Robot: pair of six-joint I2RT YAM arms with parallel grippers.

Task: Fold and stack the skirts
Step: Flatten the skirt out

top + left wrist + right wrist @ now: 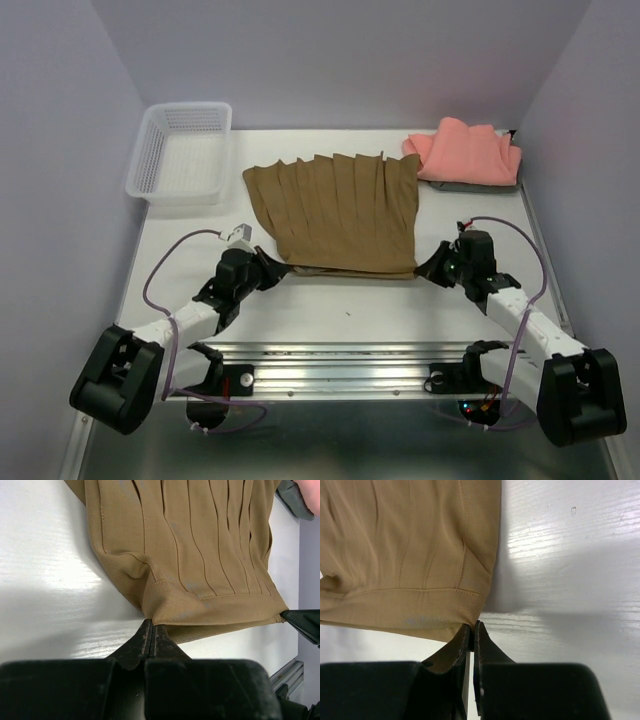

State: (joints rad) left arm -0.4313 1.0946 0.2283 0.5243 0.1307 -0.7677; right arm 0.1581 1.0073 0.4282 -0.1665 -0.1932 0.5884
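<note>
Top external shows the brown skirt (340, 210) flat mid-table, waistband toward the arms, pleats running away to the fanned far hem. Both the left gripper (272, 268) and right gripper (428, 268) pinch a waistband corner, jaws closed. A pink skirt (468, 152) lies far right.

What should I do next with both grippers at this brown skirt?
Probably lift both near corners together and carry them toward the far hem: the left gripper and right gripper each pinch a corner of the olive-brown skirt, which lies spread flat.
</note>
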